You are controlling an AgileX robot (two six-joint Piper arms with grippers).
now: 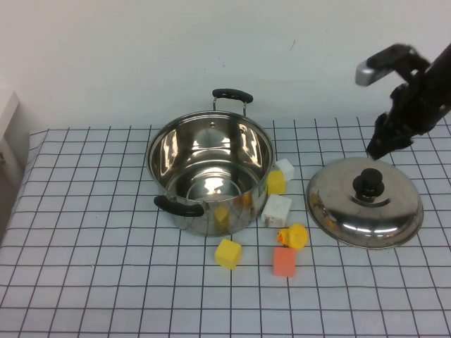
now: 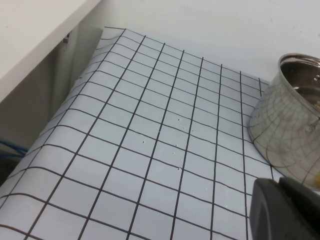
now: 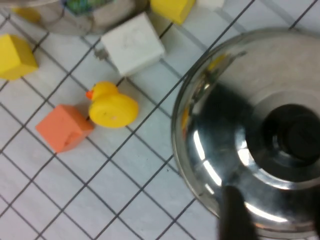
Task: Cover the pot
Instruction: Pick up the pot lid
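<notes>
The pot (image 1: 210,172), shiny steel with two black side handles, stands open and empty in the middle of the checked cloth. Its side also shows in the left wrist view (image 2: 292,120). The domed steel lid (image 1: 364,202) with a black knob (image 1: 367,184) lies on the cloth to the pot's right. My right gripper (image 1: 377,144) hangs just behind and above the lid. In the right wrist view it is open, with one dark finger (image 3: 235,215) over the lid (image 3: 240,100) beside the knob (image 3: 295,135). My left gripper (image 2: 279,186) is shut and empty, well above the table in front of the pot and to its left, out of the high view.
Toy blocks lie between pot and lid: a yellow block (image 1: 227,253), an orange block (image 1: 284,263), a yellow duck (image 1: 293,236), a white block (image 1: 276,210), another yellow block (image 1: 275,182) and another white one (image 1: 285,168). A white shelf edge (image 2: 35,45) borders the cloth's left side.
</notes>
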